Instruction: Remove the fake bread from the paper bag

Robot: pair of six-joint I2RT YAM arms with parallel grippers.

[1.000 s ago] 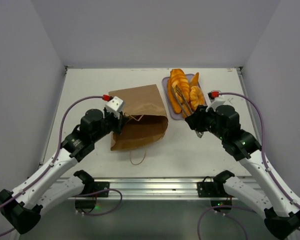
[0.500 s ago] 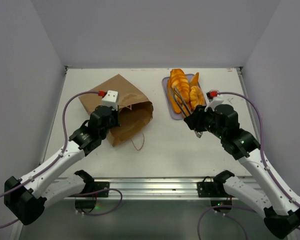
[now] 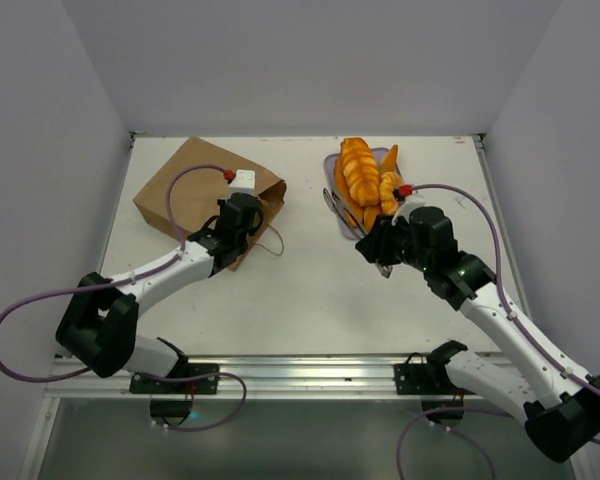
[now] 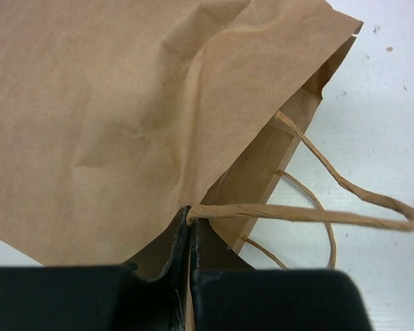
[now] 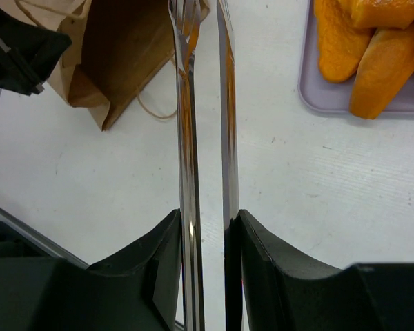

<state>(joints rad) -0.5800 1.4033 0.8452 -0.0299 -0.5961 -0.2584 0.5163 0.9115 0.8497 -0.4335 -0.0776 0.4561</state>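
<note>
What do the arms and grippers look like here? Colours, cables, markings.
The left arm and right arm have white links and black joint housings. A purple cable runs to each wrist, ending in a red plug. The left wrist carries a white camera box. The left gripper and right gripper have blocky matte-black fingers.

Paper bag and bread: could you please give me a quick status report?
Left end effector shut on paper bag rim by the handle. Right end effector shut on tongs. Fake bread piled on lavender tray, outside bag. Nothing blocking.
</note>
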